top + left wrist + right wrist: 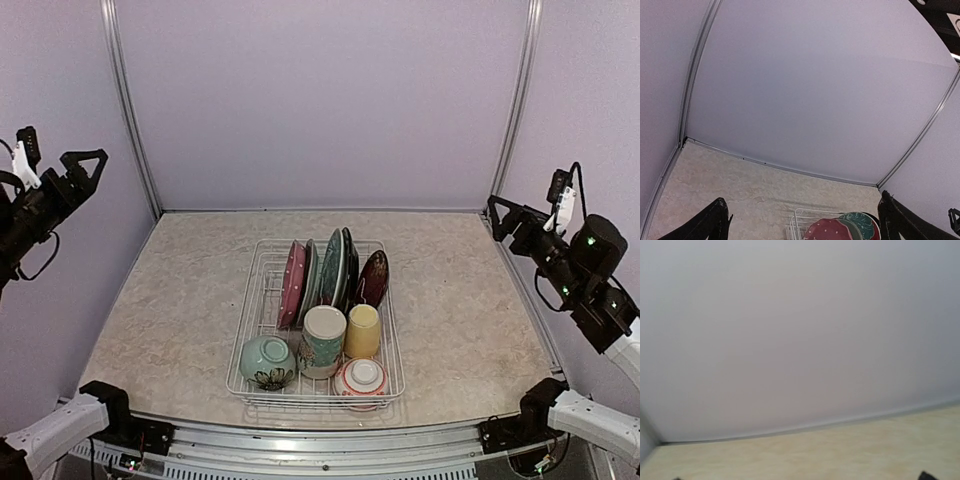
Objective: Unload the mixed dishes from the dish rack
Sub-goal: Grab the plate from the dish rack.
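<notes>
The white wire dish rack (258, 300) stands mid-table. In its back slots, upright, are a pink plate (292, 283), a teal plate (333, 266), a dark-rimmed plate (350, 262) and a red floral plate (373, 278). In front are a tall patterned mug (322, 341), a yellow cup (363, 331), a pale-green bowl (267, 362) and a red-and-white bowl (361, 378). My left gripper (85, 165) is raised at the far left, open and empty. My right gripper (500, 218) is raised at the far right, open and empty. The left wrist view shows the rack's edge (797, 215) and the pink plate (832, 231).
Pale walls close the table at the back and sides, with metal posts (130, 110) in the back corners. Bare marbled tabletop (170, 310) lies to the left, right and behind the rack. A metal rail (320, 450) runs along the near edge.
</notes>
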